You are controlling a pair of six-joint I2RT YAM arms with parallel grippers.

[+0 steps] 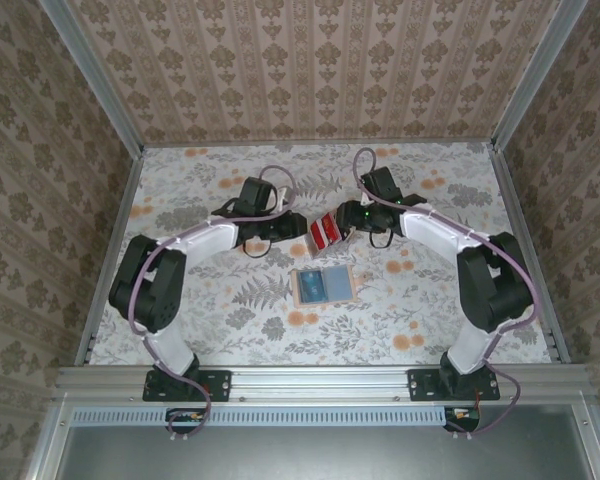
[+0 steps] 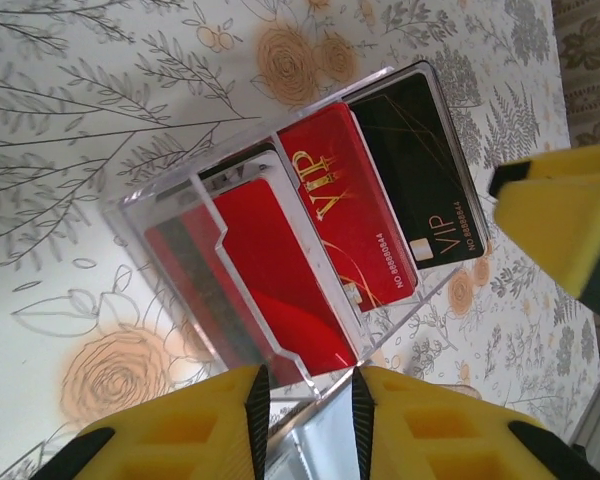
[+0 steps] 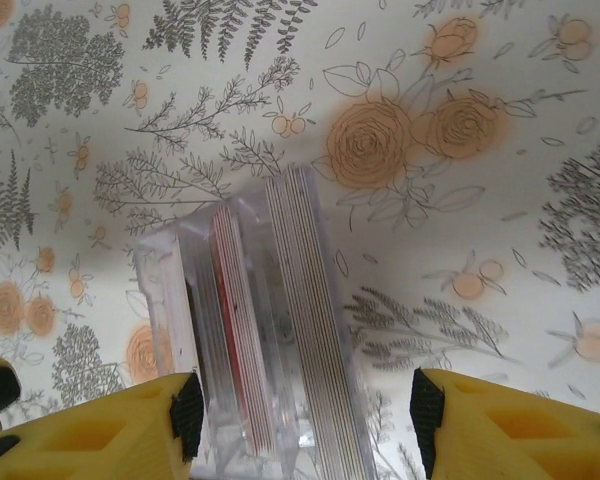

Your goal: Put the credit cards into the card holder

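The red credit cards (image 1: 325,232) stand upright in a clear acrylic stand (image 2: 160,215) at mid-table, between my two grippers. The left wrist view shows two red cards (image 2: 280,270) and a black VIP card (image 2: 415,170) in its slots. My left gripper (image 2: 310,400) is partly open at the stand's near clear edge. My right gripper (image 3: 305,415) is partly open and straddles the stand, with the card stacks (image 3: 235,330) seen edge-on between its fingers. The card holder (image 1: 323,285), a tan wallet, lies open and flat nearer the arm bases, bluish-grey inside facing up.
A thicker pale-edged card stack (image 3: 315,330) fills the stand's other slot. One yellow finger of the right gripper (image 2: 565,225) shows at the right of the left wrist view. The floral tablecloth (image 1: 430,310) is bare around the wallet, and patterned walls enclose the table.
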